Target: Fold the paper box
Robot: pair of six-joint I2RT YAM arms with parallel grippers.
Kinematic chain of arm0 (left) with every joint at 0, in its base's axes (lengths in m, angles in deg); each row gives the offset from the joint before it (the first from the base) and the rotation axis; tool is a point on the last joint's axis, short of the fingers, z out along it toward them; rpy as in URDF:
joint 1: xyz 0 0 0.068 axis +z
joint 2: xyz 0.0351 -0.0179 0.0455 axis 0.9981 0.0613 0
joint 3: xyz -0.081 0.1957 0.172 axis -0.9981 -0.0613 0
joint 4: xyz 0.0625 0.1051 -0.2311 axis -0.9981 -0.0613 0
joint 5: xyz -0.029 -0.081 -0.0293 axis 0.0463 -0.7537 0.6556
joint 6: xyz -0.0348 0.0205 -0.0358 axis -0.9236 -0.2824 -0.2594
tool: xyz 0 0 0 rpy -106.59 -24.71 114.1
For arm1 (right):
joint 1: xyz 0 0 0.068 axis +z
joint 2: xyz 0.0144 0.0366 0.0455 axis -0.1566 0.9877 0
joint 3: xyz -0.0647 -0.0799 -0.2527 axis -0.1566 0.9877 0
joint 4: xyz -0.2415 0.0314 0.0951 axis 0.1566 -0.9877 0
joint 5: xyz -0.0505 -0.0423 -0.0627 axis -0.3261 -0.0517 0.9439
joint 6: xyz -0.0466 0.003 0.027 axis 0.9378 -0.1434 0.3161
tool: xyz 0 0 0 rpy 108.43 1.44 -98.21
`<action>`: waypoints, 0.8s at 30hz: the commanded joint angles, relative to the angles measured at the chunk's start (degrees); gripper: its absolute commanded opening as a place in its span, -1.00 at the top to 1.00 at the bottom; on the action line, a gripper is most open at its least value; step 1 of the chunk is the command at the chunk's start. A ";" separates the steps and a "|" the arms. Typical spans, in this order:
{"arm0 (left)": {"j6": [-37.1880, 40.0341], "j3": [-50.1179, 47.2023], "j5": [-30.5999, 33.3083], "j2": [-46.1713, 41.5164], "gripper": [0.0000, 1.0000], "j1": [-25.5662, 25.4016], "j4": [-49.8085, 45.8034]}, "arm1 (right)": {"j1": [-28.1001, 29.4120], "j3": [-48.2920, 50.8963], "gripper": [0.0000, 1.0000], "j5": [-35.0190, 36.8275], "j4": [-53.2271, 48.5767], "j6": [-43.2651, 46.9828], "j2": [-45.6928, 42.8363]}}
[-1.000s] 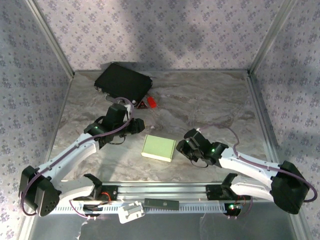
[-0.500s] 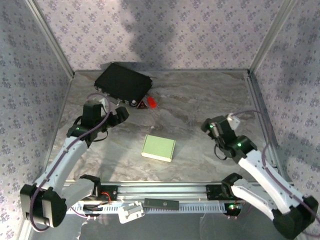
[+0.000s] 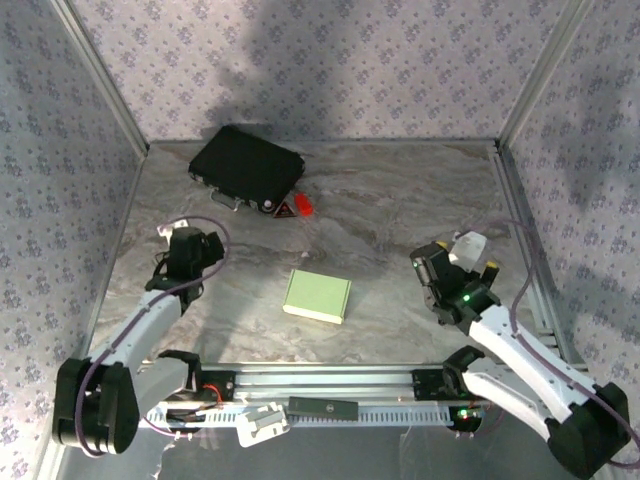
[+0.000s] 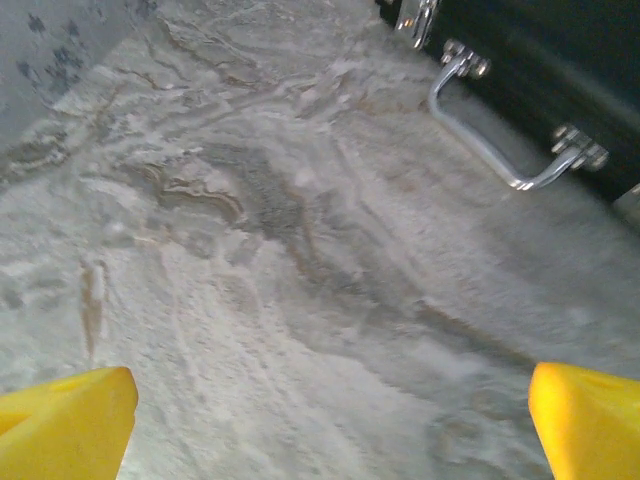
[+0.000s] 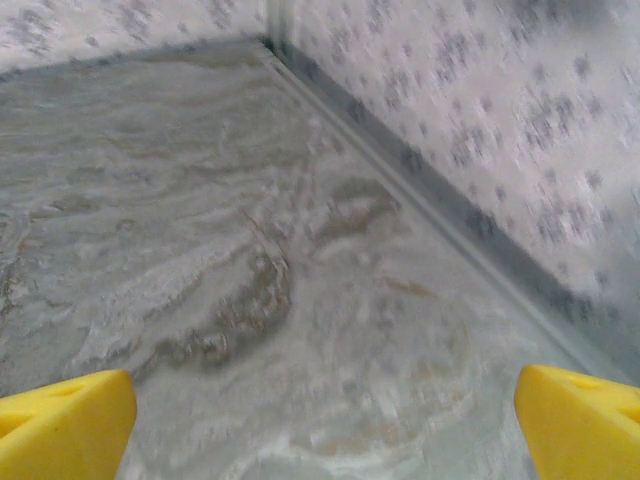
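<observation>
Paper box: pale green, flat, closed rectangle, lying on the surface near the front edge, roughly midway between the two arms. Long axis runs left to right, slightly skewed. No flaps stand open, so the fold looks done or nearly so.

Left fingers: spread wide, holding nothing, well apart from the box, which lies to their right and nearer the bases. The yellow fingertips point toward the black case and its chrome handle, away from the box.

Right fingers: also wide apart and empty, box to their left. They face the side wall. This arm looks marginally farther; the difference is small.

Surroundings: the case sits at the far left corner with a small red item just beside it, both well clear of the box. Only bare surface lies between either arm and the box
</observation>
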 commanded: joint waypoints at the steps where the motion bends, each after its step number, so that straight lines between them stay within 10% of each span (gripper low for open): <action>1: 16.05 -0.51 2.87 3.94 -1.00 1.94 15.18 | -7.49 8.22 -0.98 -3.95 27.43 17.51 2.20; 9: 20.69 0.44 -9.10 17.80 -1.00 5.82 25.22 | -25.85 8.94 -0.98 -26.93 34.72 21.36 10.44; 24: 16.27 -5.24 -16.61 28.14 -1.00 11.54 50.39 | -33.12 11.15 -0.99 -54.68 71.90 34.23 34.82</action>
